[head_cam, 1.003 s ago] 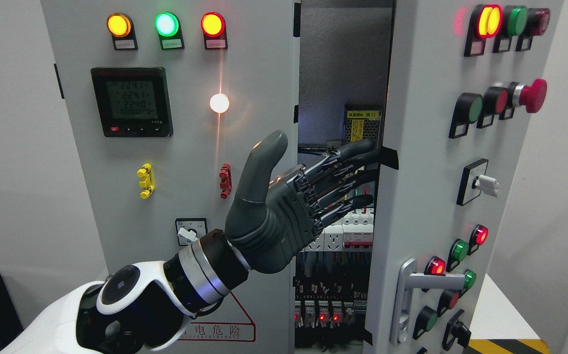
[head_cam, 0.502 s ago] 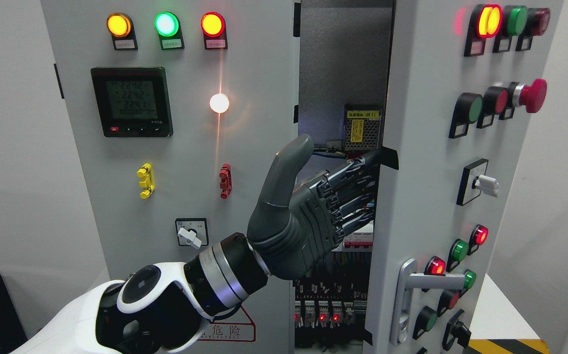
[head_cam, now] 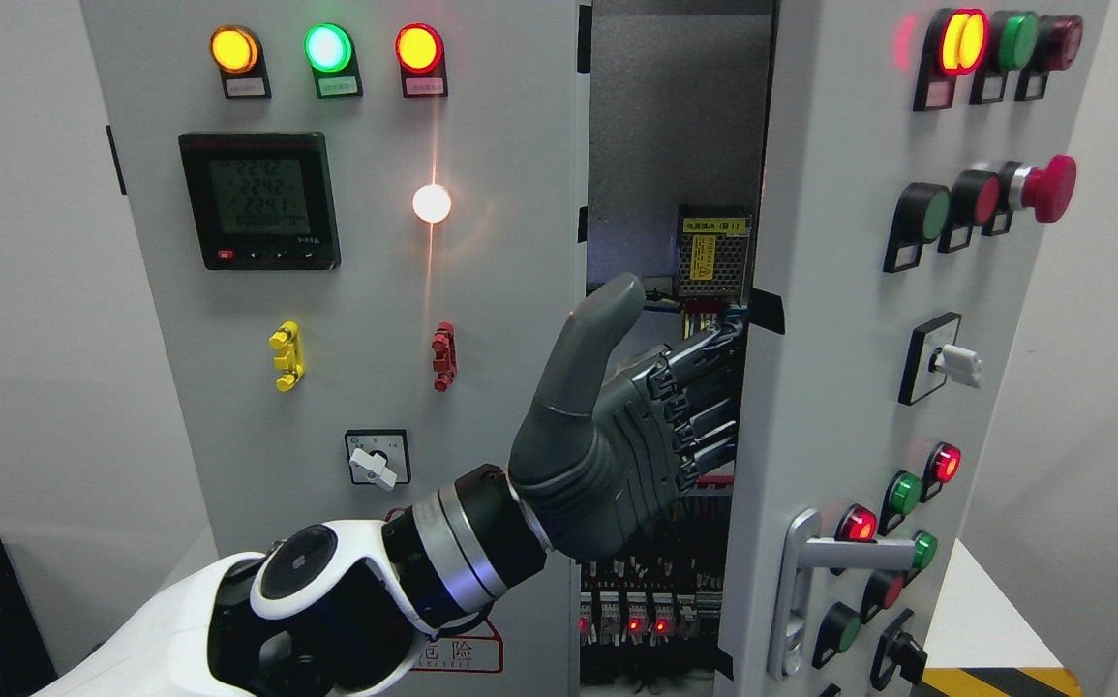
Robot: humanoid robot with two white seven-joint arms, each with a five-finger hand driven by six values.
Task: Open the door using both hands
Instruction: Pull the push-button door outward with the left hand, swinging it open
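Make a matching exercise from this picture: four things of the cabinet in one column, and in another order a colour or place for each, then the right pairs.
Things:
1. left hand
2. mushroom button
3. door handle
4. digital meter

Descriptions:
A. red, upper part of the right door
B. fingers reaching behind the right door's edge
C. black, on the left door, under the lamps
D. silver, low on the right door

Pairs: 1-B, 2-A, 3-D, 4-C
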